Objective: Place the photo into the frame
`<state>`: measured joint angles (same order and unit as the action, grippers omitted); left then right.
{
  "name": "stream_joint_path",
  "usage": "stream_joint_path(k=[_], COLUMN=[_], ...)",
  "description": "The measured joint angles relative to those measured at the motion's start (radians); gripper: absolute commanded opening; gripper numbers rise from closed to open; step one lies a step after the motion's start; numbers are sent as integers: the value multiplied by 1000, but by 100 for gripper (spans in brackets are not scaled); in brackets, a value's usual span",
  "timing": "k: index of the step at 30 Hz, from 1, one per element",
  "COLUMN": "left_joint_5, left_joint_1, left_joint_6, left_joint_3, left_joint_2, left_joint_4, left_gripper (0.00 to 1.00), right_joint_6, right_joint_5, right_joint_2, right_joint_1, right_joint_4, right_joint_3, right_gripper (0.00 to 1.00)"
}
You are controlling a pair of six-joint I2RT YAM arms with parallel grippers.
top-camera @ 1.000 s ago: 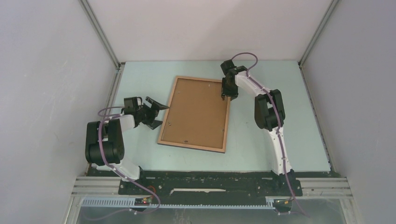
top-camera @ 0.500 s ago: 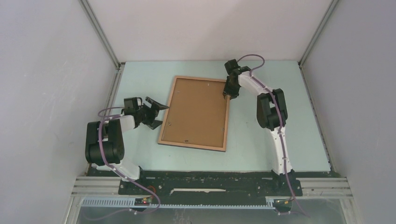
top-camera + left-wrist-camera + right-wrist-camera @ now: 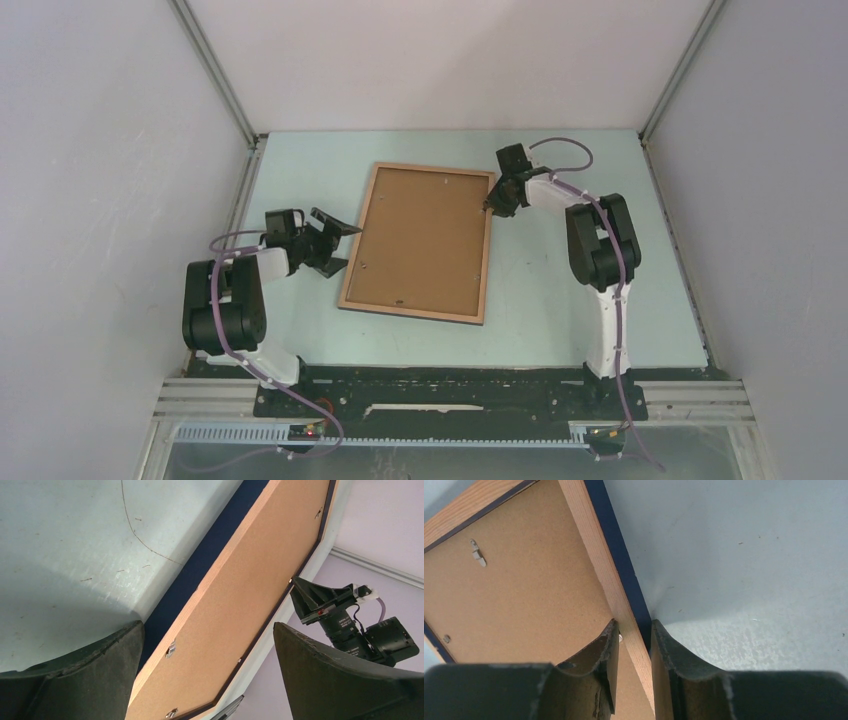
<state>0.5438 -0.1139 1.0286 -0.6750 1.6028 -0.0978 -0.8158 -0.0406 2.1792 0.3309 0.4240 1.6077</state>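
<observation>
Two fingers of the right gripper pinch the right rail of the frame, upper-centre of the top view. I see the photo seated inside it, brown back up, on the table. The left gripper stands wide apart, empty, just beside the frame's left rail.

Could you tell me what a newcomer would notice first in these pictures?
The frame lies brown face up in the middle of the table, with the photo filling it, fibreboard back up. The right claw straddles the frame's far right rail, one finger inside and one outside. The left claw gapes wide open just off the frame's left edge.
</observation>
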Motion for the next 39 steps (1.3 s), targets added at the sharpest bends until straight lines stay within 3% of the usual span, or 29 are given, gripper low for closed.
stream_joint_path(k=[7,12,13,15,16,24,29,35,39], left_joint_5=[0,-1,-1,-1,-1,1,0,0,0], left_joint_1=[-1,-1,-1,-1,-1,0,0,0,0], left_joint_6=[3,3,3,3,3,10,11,15,18], left_joint_3=[6,6,6,6,6,8,17,24,25], left_joint_2=[-1,-2,-2,-2,-2,-2,-8,-13,-13], left_joint_4=[-10,-10,-10,-10,-10,-12,-19,-28,-29], left_gripper=[99,99,99,99,99,99,99,99,99], right_joint_6=[3,64,80,112,121,167,174,183,186], right_joint_5=[40,-25,-42,-66,-73,-98,-108,-108,-109], right_joint_2=[-24,-29,-29,-29,-26,60,73,116,137], right_joint_1=[-13,11,18,28,31,47,55,60,58], right_joint_4=[-78,-66,-53,-9,14,138,163,203,230], right_joint_3=[-61,-50,-42,-20,-6,176,199,255,290], right_gripper=[0,1,5,27,32,36,45,45,35])
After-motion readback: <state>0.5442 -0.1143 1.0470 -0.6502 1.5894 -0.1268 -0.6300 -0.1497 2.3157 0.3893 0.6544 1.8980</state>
